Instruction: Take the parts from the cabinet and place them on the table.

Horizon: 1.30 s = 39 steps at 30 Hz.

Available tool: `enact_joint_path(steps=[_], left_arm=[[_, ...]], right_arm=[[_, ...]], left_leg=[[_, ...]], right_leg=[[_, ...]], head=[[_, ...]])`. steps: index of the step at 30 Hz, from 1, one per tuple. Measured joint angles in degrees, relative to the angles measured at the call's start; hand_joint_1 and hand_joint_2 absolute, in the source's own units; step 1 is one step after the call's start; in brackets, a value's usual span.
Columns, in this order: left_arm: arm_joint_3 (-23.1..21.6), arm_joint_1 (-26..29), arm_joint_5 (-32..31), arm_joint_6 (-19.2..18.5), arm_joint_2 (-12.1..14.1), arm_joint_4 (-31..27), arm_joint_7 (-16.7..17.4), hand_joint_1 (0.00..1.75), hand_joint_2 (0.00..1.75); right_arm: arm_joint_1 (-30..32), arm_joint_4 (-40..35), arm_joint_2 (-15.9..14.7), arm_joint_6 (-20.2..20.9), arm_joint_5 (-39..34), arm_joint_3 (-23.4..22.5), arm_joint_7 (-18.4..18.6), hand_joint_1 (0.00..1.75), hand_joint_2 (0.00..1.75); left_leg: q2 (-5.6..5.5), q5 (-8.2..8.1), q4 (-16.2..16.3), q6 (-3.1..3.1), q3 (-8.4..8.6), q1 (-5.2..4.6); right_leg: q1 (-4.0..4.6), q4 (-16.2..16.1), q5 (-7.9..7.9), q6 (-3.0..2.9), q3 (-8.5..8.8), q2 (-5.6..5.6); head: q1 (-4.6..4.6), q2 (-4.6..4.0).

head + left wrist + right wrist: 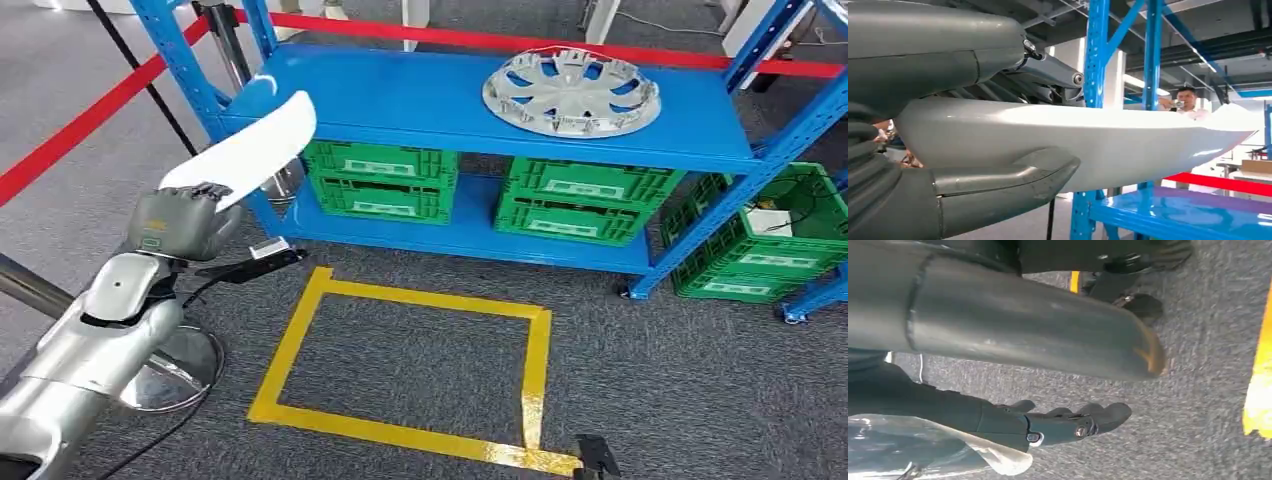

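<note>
My left hand (185, 222) grips one end of a long white curved part (245, 150), which is raised and tilted, its far tip over the left end of the blue rack's top shelf (400, 100). In the left wrist view the white part (1108, 145) lies between the thumb and the fingers of the left hand (998, 185). A silver wheel cover (571, 92) lies flat on the right half of the top shelf. My right hand (1038, 335) hangs over grey carpet, fingers stretched out and holding nothing.
Green crates (380, 180) (585, 200) fill the lower shelf; another green crate (770, 240) stands right of the rack. A yellow tape rectangle (400, 435) marks the carpet before the rack. Red barrier tape (70, 130) and a round metal base (175, 370) are at the left. A person (1188, 100) stands beyond the rack.
</note>
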Motion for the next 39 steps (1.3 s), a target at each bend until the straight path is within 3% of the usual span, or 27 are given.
enact_joint_path(steps=[2,4,6,7,8,10,12,13,15,16,17,18,21,22,23,25,26,27,29,30,31,33,34,36,37,38,39], left_arm=[[0.13,-0.22,0.35,0.04,0.17,-0.02,-0.24,1.75,1.75],[0.15,-0.41,0.46,0.02,0.46,0.00,-0.46,1.75,1.75],[0.15,-0.30,0.52,0.02,0.55,0.02,-0.52,1.75,1.75],[0.13,-0.22,0.50,0.00,0.72,0.04,-0.63,1.75,1.75],[0.13,-0.28,0.52,-0.02,0.90,0.07,-0.63,1.75,1.75],[0.15,-0.40,0.70,0.00,1.07,0.07,-0.61,1.75,1.75],[0.13,-0.11,0.92,0.00,1.09,0.07,-0.63,1.75,1.75],[0.13,-0.04,0.96,0.00,1.18,0.07,-0.68,1.75,1.75],[0.13,-0.10,1.03,0.00,1.31,0.07,-0.72,1.75,1.75],[0.15,-0.22,1.05,0.00,1.38,0.07,-0.72,1.75,1.75],[0.15,-0.42,1.03,0.04,1.40,0.04,-0.72,1.75,1.75],[0.15,-0.53,1.05,0.07,1.40,0.02,-0.72,1.75,1.75],[0.15,-0.52,1.07,0.07,1.53,0.04,-0.74,1.75,1.75],[0.11,-0.55,1.09,0.02,1.49,0.04,-0.83,1.75,1.75],[0.04,-0.65,1.11,-0.04,1.42,0.04,-0.87,1.75,1.75],[0.02,-0.77,1.33,-0.09,1.42,0.04,-1.07,1.75,1.75],[0.00,-0.78,1.51,-0.09,1.44,0.04,-1.14,1.75,1.75],[0.00,-0.78,1.68,-0.09,1.49,0.04,-1.22,1.75,1.75],[-0.02,-0.78,1.75,-0.09,1.51,0.04,-1.44,1.75,1.75],[-0.02,-0.78,1.90,-0.09,1.53,0.04,-1.57,1.75,1.75],[-0.02,-0.81,1.94,-0.09,1.68,0.04,-1.64,1.75,1.75],[0.00,-1.11,2.29,-0.11,1.83,-0.07,-1.73,1.75,1.75],[0.00,-1.27,2.54,-0.11,1.95,-0.07,-1.84,1.75,1.75],[-0.15,-1.17,3.19,-0.20,2.01,-0.07,-2.10,1.75,1.75],[-0.24,-0.81,3.59,-0.22,2.19,-0.04,-2.25,1.75,1.75],[-0.39,-0.59,3.91,-0.22,2.38,-0.04,-2.38,1.75,1.75],[-0.46,-0.53,4.26,-0.29,2.54,-0.04,-2.40,1.75,1.75]], right_arm=[[-0.39,0.00,0.00,0.13,0.02,0.00,0.07,0.00,0.00],[-0.39,0.00,0.15,0.20,0.04,0.04,0.09,0.00,0.00],[-0.24,-0.07,0.42,0.22,0.02,0.07,0.20,0.00,0.00],[-0.38,-0.07,0.46,0.22,0.02,0.07,0.19,0.00,0.00],[-0.41,-0.07,0.46,0.22,0.02,0.07,0.22,0.00,0.00],[-0.34,-0.07,0.55,0.26,0.09,0.09,0.28,0.00,0.00],[-0.31,-0.07,0.59,0.26,0.11,0.09,0.46,0.00,0.00],[-0.30,-0.07,0.59,0.26,0.11,0.09,0.48,0.00,0.00],[-0.32,-0.07,0.66,0.31,0.13,0.09,0.52,0.00,0.00],[-0.35,-0.07,0.68,0.35,0.13,0.11,0.52,0.00,0.00],[-0.35,-0.07,0.70,0.35,0.13,0.11,0.52,0.00,0.00],[-0.35,-0.07,0.74,0.35,0.17,0.11,0.52,0.00,0.00],[-0.26,-0.09,0.79,0.39,0.13,0.15,0.52,0.00,0.00],[-0.17,-0.07,0.79,0.39,0.07,0.15,0.52,0.00,0.00],[-0.16,-0.07,0.79,0.39,0.00,0.20,0.52,0.00,0.00],[-0.31,-0.09,0.79,0.41,0.00,0.35,0.52,0.00,0.00],[-0.39,-0.09,0.81,0.41,0.00,0.55,0.52,0.00,0.00],[-0.43,-0.09,0.81,0.44,-0.02,0.61,0.52,0.00,0.00],[-0.54,-0.09,0.83,0.44,-0.09,0.77,0.52,0.00,0.00],[-0.65,-0.09,0.85,0.44,-0.13,0.90,0.52,0.00,0.00],[-0.81,-0.09,0.83,0.46,-0.15,0.96,0.48,0.00,0.00],[-1.35,-0.09,0.83,0.48,-0.15,0.98,0.39,0.00,0.00],[-1.55,-0.09,0.85,0.50,-0.15,1.01,0.35,0.00,0.00],[-1.37,-0.11,0.85,0.59,-0.28,1.05,0.31,0.00,0.00],[-1.09,-0.15,0.98,0.61,-0.53,1.05,0.24,0.00,0.00],[-0.95,-0.13,0.96,0.63,-0.79,1.05,0.26,0.00,0.00],[-0.86,-0.15,0.96,0.65,-0.90,1.09,0.15,0.00,0.00]], left_leg=[[-0.11,0.69,0.68,-0.74,-1.17,-0.20],[-0.06,1.94,0.41,-1.21,-1.36,-0.10],[-0.23,2.90,0.01,-1.98,-1.80,-0.23],[-0.17,0.81,0.53,-2.27,-2.31,-0.04],[-0.07,-2.92,2.77,-2.48,-2.79,0.05],[-0.07,-9.42,11.15,-2.88,-4.33,0.20],[-0.07,-11.48,18.69,-3.17,-4.91,0.27],[-0.07,-10.20,18.85,-3.22,-4.00,0.35],[-0.06,-5.79,13.23,-3.16,1.03,0.51],[-0.05,-5.18,8.07,-3.02,4.87,0.53],[-0.07,-7.41,2.00,-2.73,9.18,0.34],[-0.13,-8.56,-1.71,-2.24,10.71,0.20],[-0.15,-6.65,-0.90,-1.26,8.97,-0.20],[0.10,-5.43,-1.63,-0.57,8.36,0.46],[0.20,-4.47,-1.63,-0.20,7.46,0.32],[0.21,-2.62,-1.55,0.24,5.20,0.28],[0.21,-1.60,-1.52,0.28,3.93,0.20],[0.21,-0.69,-1.41,0.23,2.85,0.15],[0.19,1.08,-1.19,0.10,0.35,0.11],[0.13,1.90,-1.12,-0.07,-0.81,0.10],[-0.02,2.84,-1.09,-0.35,-1.88,0.10],[-0.02,3.99,-0.61,-1.03,-2.96,-0.10],[0.03,5.02,-0.75,-1.37,-3.20,-0.07],[0.03,6.63,-1.67,-1.94,-3.28,0.19],[-0.08,6.76,-1.77,-2.30,-3.62,0.27],[-0.02,4.11,-0.92,-2.66,-4.00,0.42],[-0.04,-0.31,2.19,-2.90,-4.75,0.46]], right_leg=[[0.24,-8.86,-2.32,-0.39,6.15,0.43],[0.33,-9.39,-1.90,-0.71,5.55,0.57],[0.09,-9.60,-0.60,-2.05,4.48,0.24],[-0.04,-9.69,0.15,-2.72,4.04,0.00],[0.01,-9.71,0.84,-3.32,3.17,-0.01],[0.10,-9.52,2.43,-3.52,1.39,-0.09],[0.12,-9.25,3.81,-3.38,-0.75,-0.25],[0.11,-9.06,4.40,-3.37,-1.72,-0.37],[0.09,-8.75,5.84,-3.21,-3.75,-0.51],[0.08,-8.68,6.55,-2.97,-4.49,-0.52],[0.30,-8.60,7.17,-2.58,-4.99,-0.50],[0.34,-8.62,7.85,-2.28,-5.21,-0.59],[0.15,-10.23,10.43,-1.28,-5.29,-0.56],[-0.03,-10.19,10.07,-0.94,-5.77,-0.45],[0.03,-8.95,6.65,-0.66,-6.66,-0.23],[0.05,-1.06,-1.61,-0.46,-8.47,-0.06],[0.05,3.95,-4.29,-0.39,-9.07,-0.04],[0.07,7.53,-4.63,-0.33,-9.24,-0.03],[0.06,9.15,-0.61,-0.40,-7.27,-0.02],[0.06,7.05,1.43,-0.53,-4.95,-0.01],[0.06,2.72,1.90,-0.83,-1.09,0.05],[0.40,-9.87,-2.82,-1.30,8.98,0.53],[0.42,-11.17,-3.80,-1.31,9.05,0.45],[0.78,-10.80,-2.73,-1.55,7.70,0.59],[0.39,-11.04,-1.76,-2.29,7.09,0.22],[0.37,-10.99,-1.11,-2.87,6.70,0.00],[0.40,-10.98,-0.31,-3.36,6.14,-0.10]], head=[[-0.06,0.00],[-0.04,0.00],[-0.02,0.00],[-0.17,0.00],[-0.55,0.00],[-0.57,0.00],[-0.61,0.00],[-0.59,0.00],[-0.57,0.00],[-0.63,0.00],[-0.63,0.00],[-0.48,0.00],[-0.74,0.00],[-0.83,0.00],[-0.70,0.00],[-0.22,0.00],[-0.24,0.00],[-0.22,0.00],[-0.24,0.00],[-0.20,0.00],[-0.22,0.00],[-0.21,0.00],[-0.42,0.00],[-0.28,0.00],[-0.26,0.00],[-0.39,0.00],[-0.70,0.00]])
